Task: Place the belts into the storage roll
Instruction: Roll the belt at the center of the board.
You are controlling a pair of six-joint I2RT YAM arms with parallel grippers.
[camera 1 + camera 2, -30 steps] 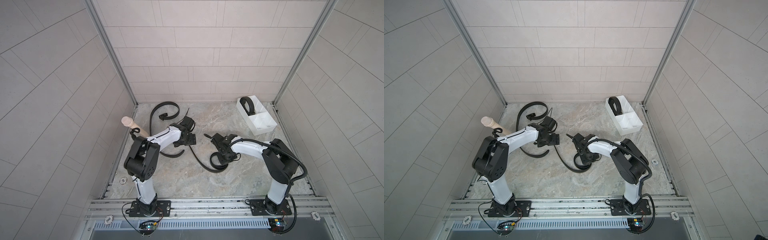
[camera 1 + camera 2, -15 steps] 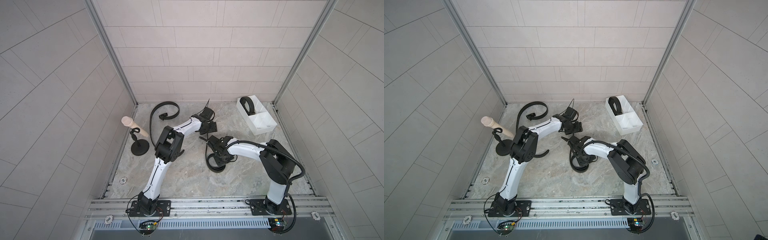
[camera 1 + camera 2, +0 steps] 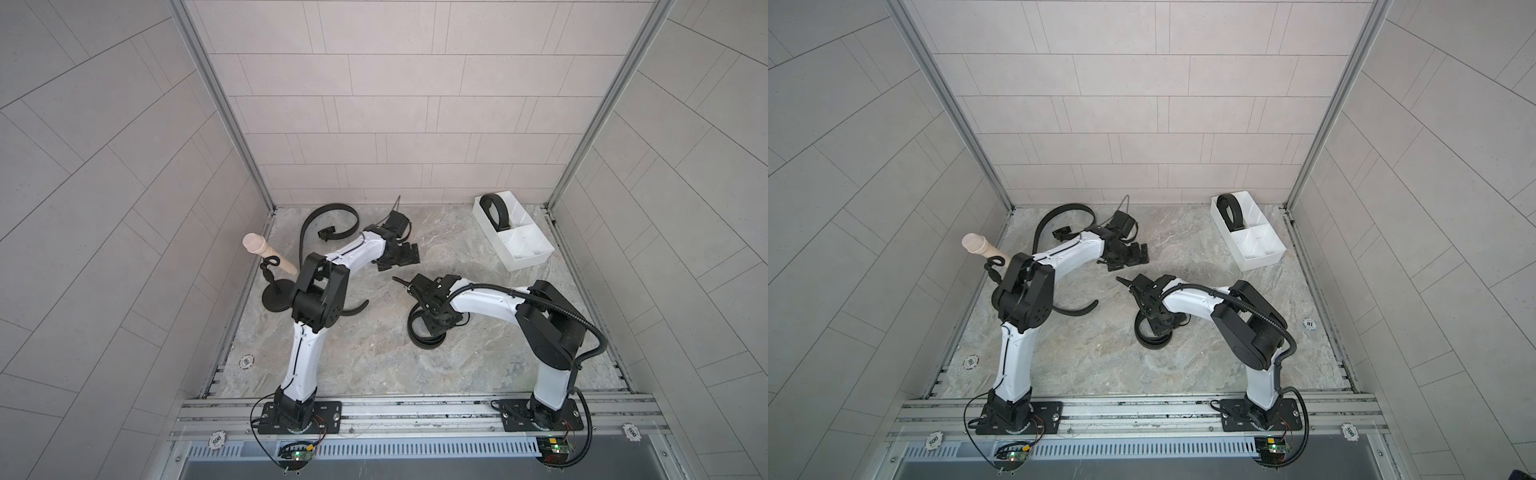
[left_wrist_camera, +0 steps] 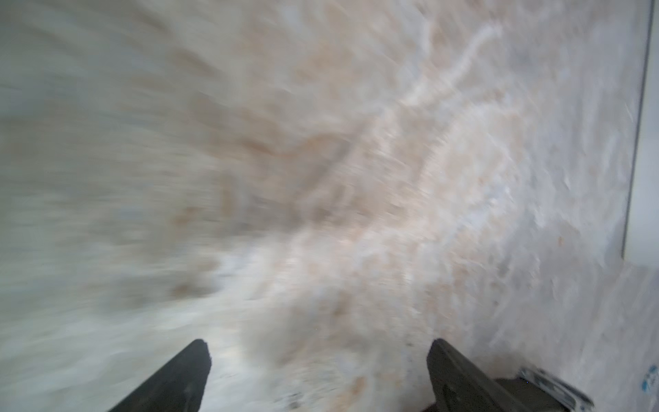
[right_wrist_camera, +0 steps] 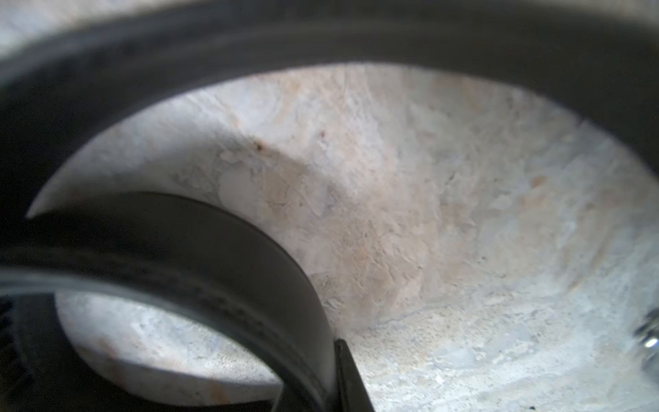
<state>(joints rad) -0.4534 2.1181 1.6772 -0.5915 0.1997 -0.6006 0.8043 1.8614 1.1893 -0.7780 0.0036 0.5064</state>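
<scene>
Both top views show three black belts. One is coiled upright in the far compartment of the storage roll (image 3: 528, 261) (image 3: 1258, 262), a white divided tray at the back right. A loose belt (image 3: 332, 206) (image 3: 1065, 206) curves along the back left, and its tail runs under the left arm. The third belt (image 3: 423, 335) (image 3: 1152, 337) is a coil on the floor mid-right. My right gripper (image 3: 434, 326) (image 5: 333, 360) points down into it, shut on the strap (image 5: 214, 249). My left gripper (image 3: 400, 258) (image 4: 319, 360) is open over bare floor, holding nothing.
A black round-based stand (image 3: 275, 300) with a tilted beige peg (image 3: 266, 249) is at the left wall. Tiled walls close in the floor on three sides. The arms' base rail (image 3: 415, 409) runs along the front.
My left arm swung from the left-centre floor toward the back middle and its gripper opened wider. The third belt's long tail has drawn into a tighter coil at the right gripper.
</scene>
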